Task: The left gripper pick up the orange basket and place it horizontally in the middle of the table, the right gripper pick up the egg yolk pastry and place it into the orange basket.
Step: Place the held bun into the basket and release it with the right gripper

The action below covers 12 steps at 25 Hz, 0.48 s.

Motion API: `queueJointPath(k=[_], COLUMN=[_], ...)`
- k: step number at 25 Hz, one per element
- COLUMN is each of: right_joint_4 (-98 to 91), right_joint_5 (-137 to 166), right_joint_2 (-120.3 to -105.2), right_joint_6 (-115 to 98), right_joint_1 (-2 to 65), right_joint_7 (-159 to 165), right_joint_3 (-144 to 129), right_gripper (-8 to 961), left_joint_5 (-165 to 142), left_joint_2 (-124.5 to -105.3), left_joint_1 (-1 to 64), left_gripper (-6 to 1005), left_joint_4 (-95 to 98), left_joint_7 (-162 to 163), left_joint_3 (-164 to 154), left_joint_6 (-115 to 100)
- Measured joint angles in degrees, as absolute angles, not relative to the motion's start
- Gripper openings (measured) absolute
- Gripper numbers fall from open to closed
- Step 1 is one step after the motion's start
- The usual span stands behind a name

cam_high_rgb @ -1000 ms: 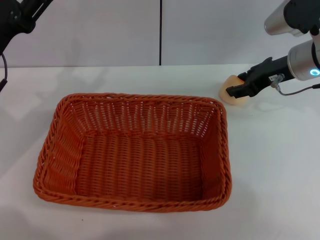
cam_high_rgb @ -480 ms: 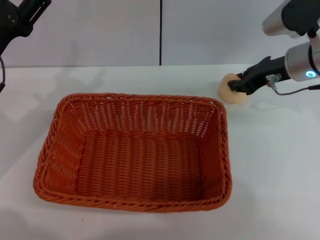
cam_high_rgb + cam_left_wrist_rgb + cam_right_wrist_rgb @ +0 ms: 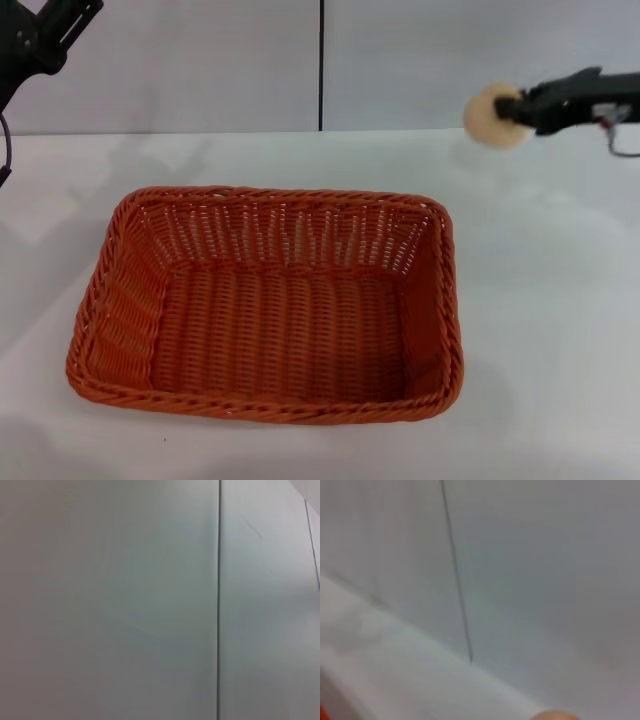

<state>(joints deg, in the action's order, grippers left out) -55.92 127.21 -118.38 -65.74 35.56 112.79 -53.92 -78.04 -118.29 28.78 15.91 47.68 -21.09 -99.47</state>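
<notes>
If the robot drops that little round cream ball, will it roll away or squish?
Probably rolls: the small round pale cream pastry looks ball-shaped. Likely light, since the right end effector holds it by one side. Possibly soft and crumbly. The big woven orange basket has walls that would likely stop it.

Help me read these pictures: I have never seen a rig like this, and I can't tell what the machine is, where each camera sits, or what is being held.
This is a two-armed robot with a gripper on each arm. The wide picture comes from a camera on its head, looking down at a white table. An orange basket, with nothing in it, lies flat in the middle. At upper right the right gripper is shut on a small round pastry, held in the air above the table's far edge, beyond the basket's far right corner. The left gripper is parked at upper left, away from the work. The other two pictures come from cameras on the wrists. The left one shows only the grey wall. The right one shows wall, table, a sliver of basket in one corner and part of the pastry at the edge.
</notes>
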Motion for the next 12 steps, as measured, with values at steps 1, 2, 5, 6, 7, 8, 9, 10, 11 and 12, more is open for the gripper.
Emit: queueJointPath(k=[1, 2, 5, 6, 7, 8, 9, 10, 11, 12], right_joint_4=[-58.1, -59.5, -61.8, -62.0, -62.0, -62.0, -61.9, -61.8, -61.3, -61.3], right_joint_5=[124.0, 120.8, 112.0, 107.0, 107.0, 104.8, 102.8, 101.4, 99.5, 99.5], right_joint_2=[-118.59, -118.70, -118.71, -118.49, -118.49, -118.40, -118.24, -118.04, -117.79, -117.79], right_joint_6=[-67.4, -69.6, -78.5, -85.1, -85.1, -88.3, -91.3, -93.8, -97.8, -97.8], right_joint_1=[34.2, 33.1, 31.4, 31.1, 31.1, 31.0, 31.0, 31.1, 31.7, 31.7], right_joint_7=[111.7, 110.4, 106.7, 104.4, 104.4, 103.4, 102.8, 102.5, 102.3, 102.3], right_joint_3=[-52.3, -50.8, -45.4, -42.2, -42.2, -40.9, -40.4, -40.1, -40.5, -40.5], right_gripper=[132, 128, 116, 112, 108, 104, 100, 96, 89, 82], left_joint_5=[-78.0, -78.0, -78.1, -78.1, -78.1, -78.2, -78.2, -78.2, -78.3, -78.3], left_joint_2=[-118.32, -118.34, -118.39, -118.39, -118.39, -118.39, -118.39, -118.39, -118.38, -118.38], left_joint_1=[28.8, 28.8, 28.8, 28.7, 28.7, 28.7, 28.7, 28.7, 28.9, 28.9], left_gripper=[783, 783, 783, 783, 783, 783, 783, 783, 783, 783], left_joint_4=[15.9, 15.9, 15.8, 15.8, 15.8, 15.8, 15.7, 15.7, 15.7, 15.7], left_joint_7=[47.6, 47.6, 47.6, 47.6, 47.6, 47.6, 47.6, 47.6, 47.6, 47.6], left_joint_3=[-21.1, -21.1, -21.1, -21.1, -21.1, -21.1, -21.1, -21.1, -21.1, -21.1], left_joint_6=[-99.5, -99.5, -99.5, -99.5, -99.5, -99.5, -99.5, -99.5, -99.5, -99.5])
